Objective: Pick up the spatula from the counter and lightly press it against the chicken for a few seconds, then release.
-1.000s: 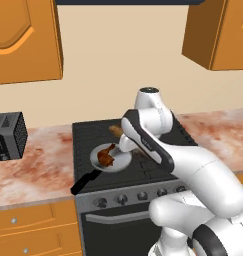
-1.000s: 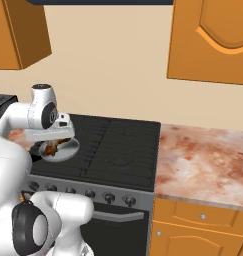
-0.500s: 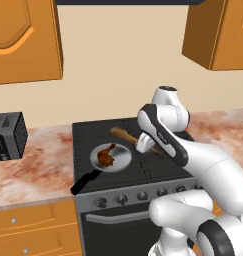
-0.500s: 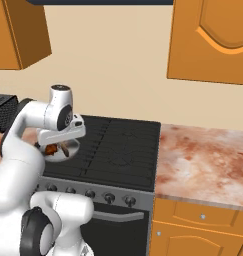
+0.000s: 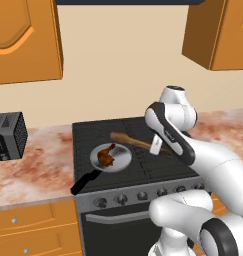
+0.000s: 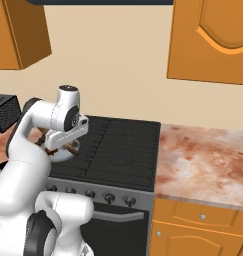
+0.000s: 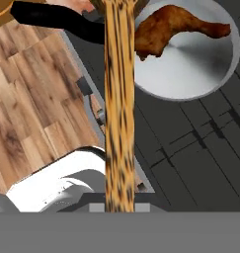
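The spatula (image 5: 132,142) is off the counter, held in the air over the stove (image 5: 143,167), with the gripper (image 5: 155,147) clamped on its handle end. The wooden blade end points left toward the pan (image 5: 123,159). In the hand view it reaches the pan's rim just beside the chicken (image 7: 171,28); contact cannot be determined. The pan, on the stove's left side, contains one chicken leg. Its black handle (image 5: 82,184) projects near-left. A toaster (image 5: 8,136) stands on the counter (image 5: 43,155) further left.
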